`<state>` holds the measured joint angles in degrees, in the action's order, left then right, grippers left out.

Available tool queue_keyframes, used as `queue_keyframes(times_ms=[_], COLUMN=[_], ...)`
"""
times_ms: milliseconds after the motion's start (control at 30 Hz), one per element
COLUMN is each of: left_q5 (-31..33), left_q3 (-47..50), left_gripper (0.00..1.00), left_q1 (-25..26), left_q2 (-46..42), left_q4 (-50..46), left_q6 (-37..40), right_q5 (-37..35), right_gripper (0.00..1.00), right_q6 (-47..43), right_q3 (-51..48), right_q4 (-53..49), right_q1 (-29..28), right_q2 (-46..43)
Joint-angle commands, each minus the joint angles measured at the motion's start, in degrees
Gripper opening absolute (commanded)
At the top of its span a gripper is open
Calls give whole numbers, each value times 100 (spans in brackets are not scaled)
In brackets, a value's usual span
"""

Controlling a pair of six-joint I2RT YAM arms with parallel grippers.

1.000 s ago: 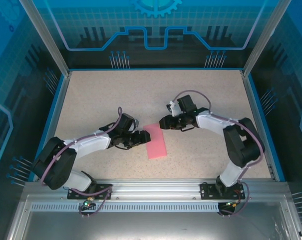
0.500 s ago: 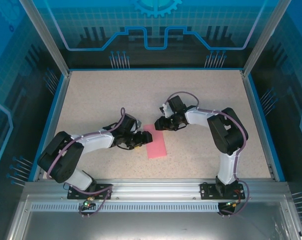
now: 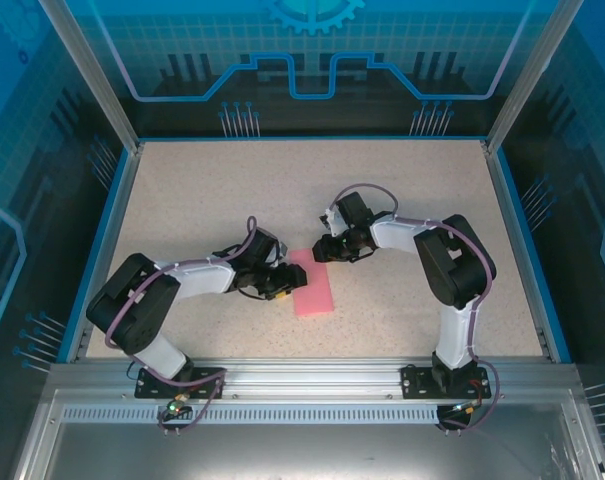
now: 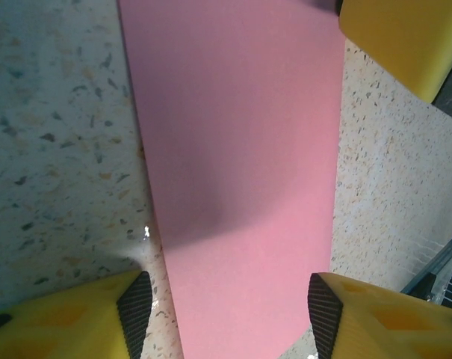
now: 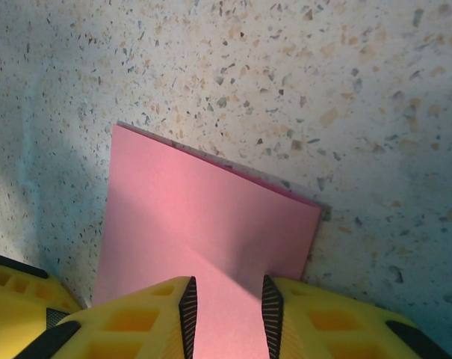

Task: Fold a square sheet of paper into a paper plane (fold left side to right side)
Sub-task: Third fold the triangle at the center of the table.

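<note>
Top external: arms had closed in on paper [image 3: 317, 295], L gripper [image 3: 281, 287] spread astride it, R gripper [image 3: 321, 254] narrowly parted at far edge; next crease prob. near.

Bright even light; soft shadow across paper [image 4: 233, 224]; fingers [image 4: 390, 321] sharp.
</note>
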<state>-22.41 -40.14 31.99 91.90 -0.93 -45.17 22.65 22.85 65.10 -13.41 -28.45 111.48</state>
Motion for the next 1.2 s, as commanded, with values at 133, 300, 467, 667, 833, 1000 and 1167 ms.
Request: queue_keyframes(times_ms=[133,300,467,667,833,1000,1167], left_q5=[-148,-53,-26,18,6,-44,-104], left_q3=[-224,-253,-246,-202,-204,-204,-223], left_gripper=[57,51,43,28,11,3,2], left_q1=[95,95,94,103,111,153,168], left_q2=[145,27,-94,-232,-253,-267,-320], left_q4=[13,-146,-200,-280,-253,-102,-16], left_q6=[-87,-54,-87,-106,-172,-346,-567], right_q5=[-105,-93,-92,-56,72,-12,-160], right_gripper=[32,32,32,34,44,57,61], right_q6=[-105,-114,-116,-105,-123,-449,-944], right_q3=[-128,-129,-138,-195,-457,-1012,-2056], right_q4=[-155,-153,-124,3,454,777,1021], right_q1=[23,37,41,71,152,218,82], right_q2=[222,232,209,116,-278,-1156,-2398])
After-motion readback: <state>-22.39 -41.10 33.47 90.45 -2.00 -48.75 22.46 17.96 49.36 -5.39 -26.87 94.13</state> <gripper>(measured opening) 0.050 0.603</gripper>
